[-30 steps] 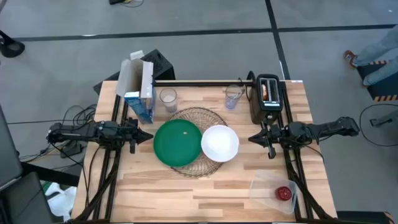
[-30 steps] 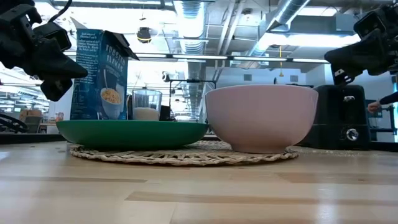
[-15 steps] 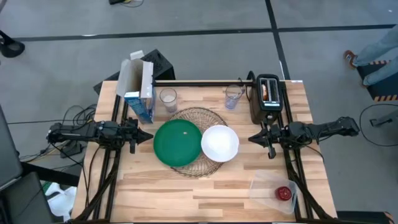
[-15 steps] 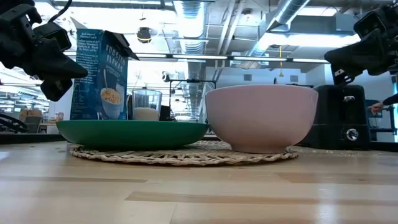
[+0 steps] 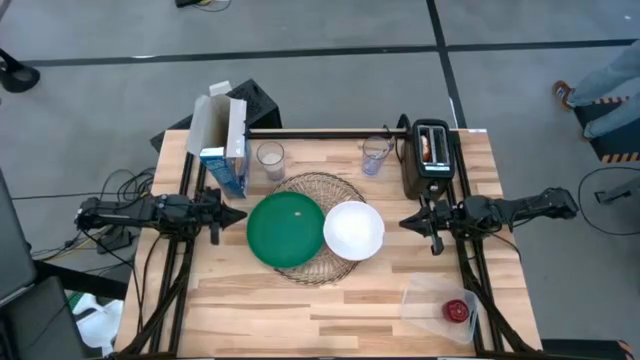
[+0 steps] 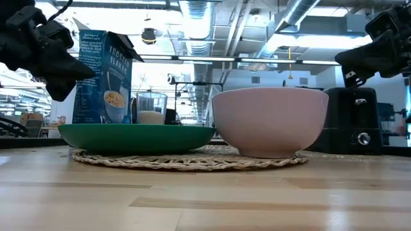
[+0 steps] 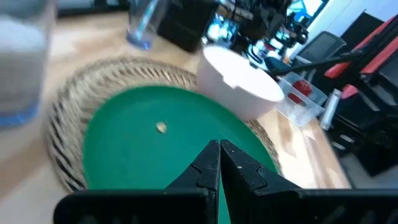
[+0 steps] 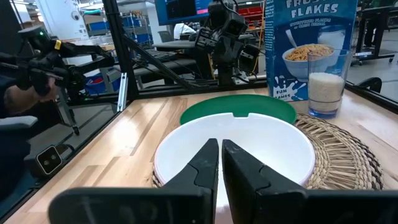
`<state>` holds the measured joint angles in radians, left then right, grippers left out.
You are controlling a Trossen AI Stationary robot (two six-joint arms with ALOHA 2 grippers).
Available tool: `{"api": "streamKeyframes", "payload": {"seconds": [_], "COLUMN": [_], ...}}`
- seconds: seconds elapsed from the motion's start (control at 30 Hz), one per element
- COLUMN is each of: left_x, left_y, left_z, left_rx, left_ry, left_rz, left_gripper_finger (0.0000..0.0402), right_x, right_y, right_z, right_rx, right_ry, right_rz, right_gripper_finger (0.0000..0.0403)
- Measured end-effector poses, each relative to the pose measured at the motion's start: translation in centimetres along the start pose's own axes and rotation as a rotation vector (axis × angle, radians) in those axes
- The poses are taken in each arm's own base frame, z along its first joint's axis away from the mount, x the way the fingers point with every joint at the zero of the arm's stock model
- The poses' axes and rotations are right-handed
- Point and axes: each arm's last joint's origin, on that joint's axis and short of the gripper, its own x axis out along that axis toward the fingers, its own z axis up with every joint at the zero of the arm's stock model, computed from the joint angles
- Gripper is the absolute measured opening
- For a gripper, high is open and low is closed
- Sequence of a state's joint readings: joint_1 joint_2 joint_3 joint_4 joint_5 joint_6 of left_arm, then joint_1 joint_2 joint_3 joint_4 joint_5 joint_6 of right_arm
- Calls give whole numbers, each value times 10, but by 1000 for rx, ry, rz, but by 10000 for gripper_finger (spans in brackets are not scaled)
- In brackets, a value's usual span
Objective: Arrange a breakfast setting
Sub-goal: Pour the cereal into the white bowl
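The round wicker mat (image 5: 318, 243) is lying mid-bench (image 5: 350, 310), carrying the green plate (image 5: 286, 229) and the white bowl (image 5: 353, 230) side by side, touching. A small pale crumb, possibly cereal, is sitting on the plate. The left claw (image 5: 240, 216) is hovering clenched and empty just beside the plate's edge; the right claw (image 5: 404, 222) is hovering clenched and empty near the bowl. Two clear glasses (image 5: 270, 158) are standing behind the mat, beside the cereal box (image 5: 226, 150) and the black toaster (image 5: 431, 157). The small red apple (image 5: 457, 310) is resting in the clear plastic tub (image 5: 440, 305).
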<state>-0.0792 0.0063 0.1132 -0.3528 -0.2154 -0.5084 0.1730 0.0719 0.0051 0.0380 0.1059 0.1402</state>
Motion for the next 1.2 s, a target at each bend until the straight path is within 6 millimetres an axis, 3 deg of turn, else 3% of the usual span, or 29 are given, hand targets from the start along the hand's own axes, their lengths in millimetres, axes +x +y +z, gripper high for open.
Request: {"api": "streamKeyframes", "payload": {"seconds": [0.43,0.8,1.0,1.2], "left_x": [2,-2,4,12], "left_y": [-7,-20,-37,-61], "left_z": [15,36,66,108], "left_rx": [68,126,153,302], "left_ry": [-263,-444,-388,-333], "left_rz": [-44,-180,-143,-29], "left_gripper_finger": [0,0,0,0], "right_x": [0,0,0,0], "right_y": [0,0,0,0], "right_z": [0,0,0,0], "right_rx": [0,0,0,0], "right_ry": [0,0,0,0], "right_rz": [0,0,0,0], "right_gripper_finger": [51,51,51,51]}}
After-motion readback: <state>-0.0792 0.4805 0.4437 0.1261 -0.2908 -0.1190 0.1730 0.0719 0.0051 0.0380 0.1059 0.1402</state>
